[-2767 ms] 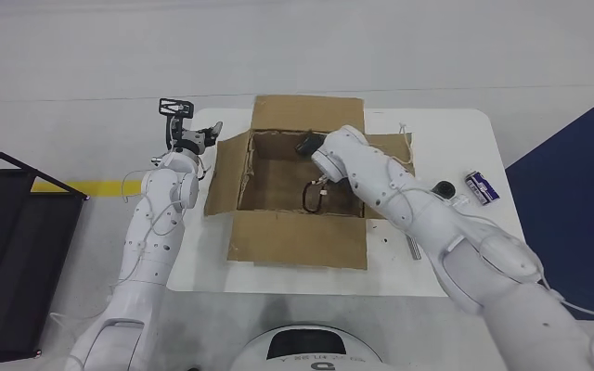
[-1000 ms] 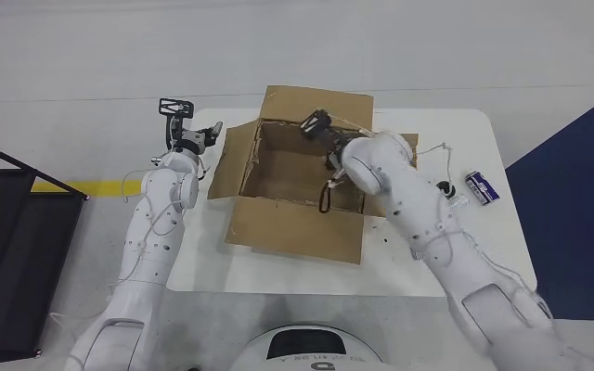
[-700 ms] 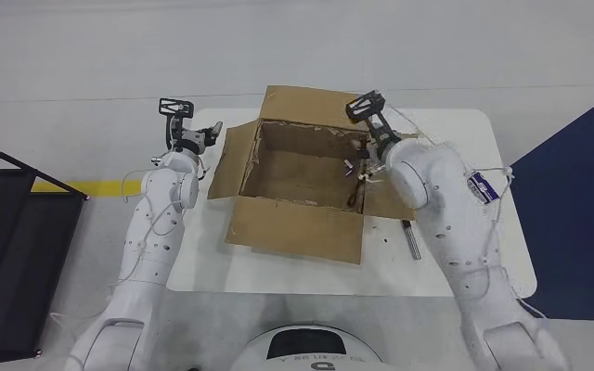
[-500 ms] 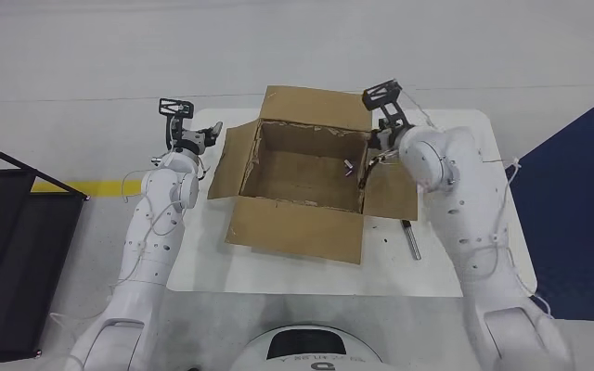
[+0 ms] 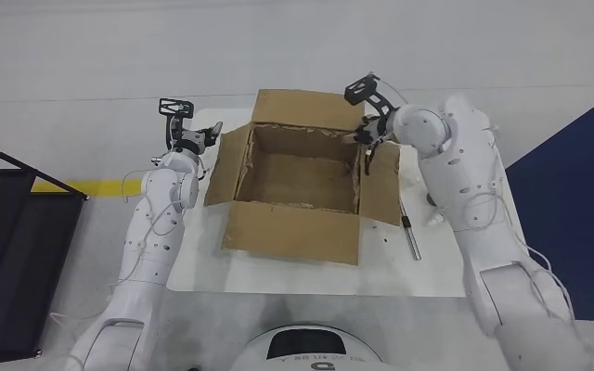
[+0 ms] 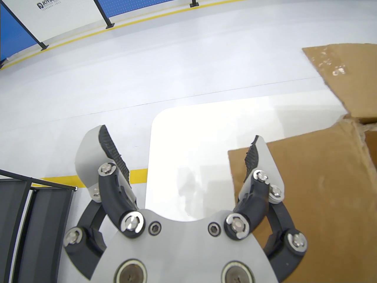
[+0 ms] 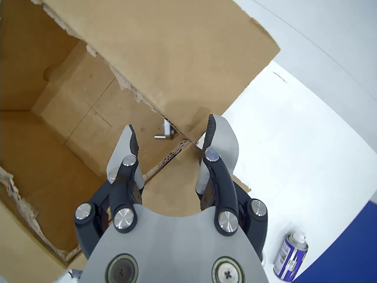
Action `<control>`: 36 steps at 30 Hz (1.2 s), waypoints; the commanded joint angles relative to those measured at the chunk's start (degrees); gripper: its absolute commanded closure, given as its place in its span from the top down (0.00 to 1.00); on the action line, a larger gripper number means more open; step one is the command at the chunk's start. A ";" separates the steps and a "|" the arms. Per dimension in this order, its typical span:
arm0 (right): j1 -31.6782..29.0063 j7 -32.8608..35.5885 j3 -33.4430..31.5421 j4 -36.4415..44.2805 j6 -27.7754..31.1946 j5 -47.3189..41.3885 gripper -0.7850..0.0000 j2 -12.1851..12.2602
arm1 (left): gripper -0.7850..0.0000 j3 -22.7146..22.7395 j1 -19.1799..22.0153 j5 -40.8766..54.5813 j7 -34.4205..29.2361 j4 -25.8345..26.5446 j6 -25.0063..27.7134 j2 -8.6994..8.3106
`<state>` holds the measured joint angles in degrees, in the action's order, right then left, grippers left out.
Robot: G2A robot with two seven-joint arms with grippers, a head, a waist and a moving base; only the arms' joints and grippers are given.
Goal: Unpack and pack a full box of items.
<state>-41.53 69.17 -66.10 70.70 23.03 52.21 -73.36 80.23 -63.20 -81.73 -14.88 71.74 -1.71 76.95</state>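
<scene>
An open cardboard box stands on the middle of the white table, its four flaps spread out. The floor of the box looks bare in the top view. In the right wrist view a small white and metal piece lies inside the box by its far right corner. My right gripper hangs open over that corner, nothing between its fingers; the right gripper shows at the box's far right edge. My left gripper stands open above the table's far left corner, beside the box's left flap; the left gripper holds nothing.
A blue and white spray can stands on the table to the right of the box. A thin dark rod lies on the table by the box's right flap. A black rack stands on the floor at the left.
My right arm has risen out of the box and swung to its far right corner. The box shifted a little on the table. The left arm has kept still.
</scene>
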 commanded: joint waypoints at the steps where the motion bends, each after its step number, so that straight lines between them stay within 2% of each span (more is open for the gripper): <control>1: 1.47 2.14 0.70 -1.80 4.72 -3.30 0.90 -0.03 | 1.00 0.00 0.00 0.00 0.00 0.00 0.00 0.00; 3: 2.18 2.36 1.09 -2.91 7.45 -6.34 0.93 -0.08 | 1.00 0.00 0.00 0.00 0.00 0.00 0.00 0.00; 6: 2.47 1.96 0.99 -2.95 7.19 -6.63 0.91 0.16 | 1.00 0.00 0.00 0.00 0.00 0.00 0.00 0.00; 17: -0.94 0.26 1.50 4.84 -4.30 1.27 0.93 1.06 | 1.00 0.00 0.00 0.00 0.00 0.00 0.00 0.00; 22: -2.74 0.12 0.46 8.26 -5.99 1.94 0.97 1.60 | 1.00 -0.73 -0.87 -0.73 0.53 3.61 1.67 -0.07; 26: -3.63 -0.25 0.78 10.54 -6.37 2.82 0.90 1.82 | 1.00 -1.27 -0.90 -0.92 -0.16 4.22 1.02 0.01; 29: -5.44 -0.68 0.95 14.36 -4.42 1.84 0.86 2.07 | 1.00 -1.32 -0.96 -0.56 -0.61 3.28 0.13 0.08; 32: -7.18 1.16 3.72 18.32 -2.81 3.02 0.60 2.08 | 1.00 -1.37 -0.99 -0.69 -0.73 1.86 -1.06 0.14; 34: -7.37 2.09 6.53 19.88 -4.30 5.14 0.55 1.77 | 1.00 -1.43 -0.94 -0.70 -0.69 1.55 -1.35 0.17; 35: -7.38 2.45 7.99 20.07 -4.85 6.04 0.50 1.58 | 1.00 -1.43 -0.94 -0.70 -0.69 1.55 -1.35 0.17; 36: -7.19 2.90 9.32 19.92 -5.81 6.82 0.50 1.36 | 1.00 -1.43 -0.94 -0.70 -0.69 1.55 -1.35 0.17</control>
<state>-48.91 71.68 -58.27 90.77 18.13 58.21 -71.80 78.79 -64.14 -82.43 -15.57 73.25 -3.10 77.12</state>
